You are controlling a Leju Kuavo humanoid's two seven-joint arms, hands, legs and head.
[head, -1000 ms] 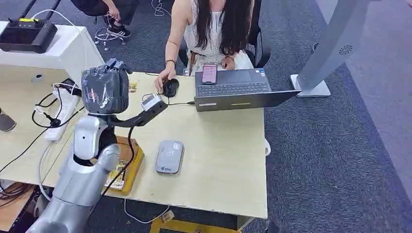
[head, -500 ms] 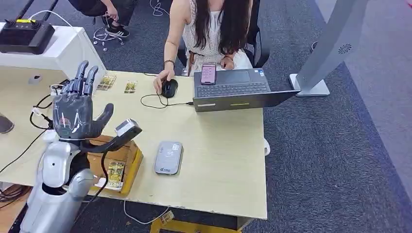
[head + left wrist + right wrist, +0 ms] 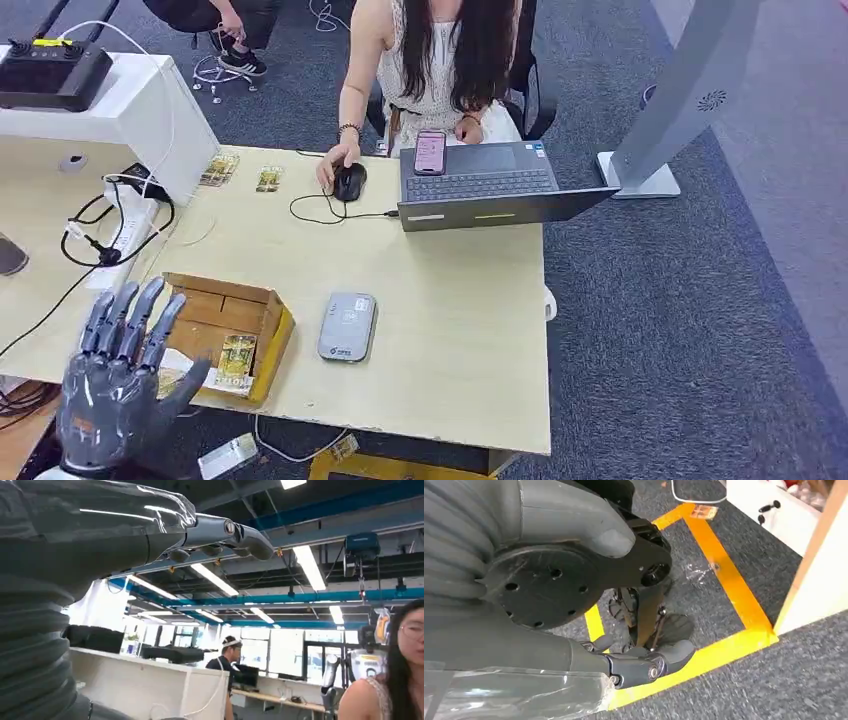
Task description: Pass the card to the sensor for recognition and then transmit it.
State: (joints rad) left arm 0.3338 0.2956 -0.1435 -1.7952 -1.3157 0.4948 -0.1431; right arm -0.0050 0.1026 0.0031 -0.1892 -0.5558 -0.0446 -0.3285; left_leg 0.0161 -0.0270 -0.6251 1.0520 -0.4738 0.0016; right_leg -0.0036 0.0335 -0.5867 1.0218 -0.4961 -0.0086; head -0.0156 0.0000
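Left hand is empty, fingers spread and pointing up, palm turned away from the robot, hanging at the near left corner of the table. It sits just beside the wooden box, on the box's near-left side, not touching anything.

The card lies flat in the box, at its near right end, long axis running roughly away from the robot. From the left hand it is a short way to the right and slightly farther in, so the hand has to turn palm-down and come over the box wall to reach it.

The sensor, a grey pad, lies flat on the table just to the right of the box, apart from it, long axis also pointing away from the robot.

Right hand hangs low beside the table over carpet and yellow floor tape, nothing in it, fingers partly curled; can't tell if fully closed. Left hand is clearly the nearer one to the card.

Beyond the box, on the far side of the table, a person works a mouse beside a laptop.
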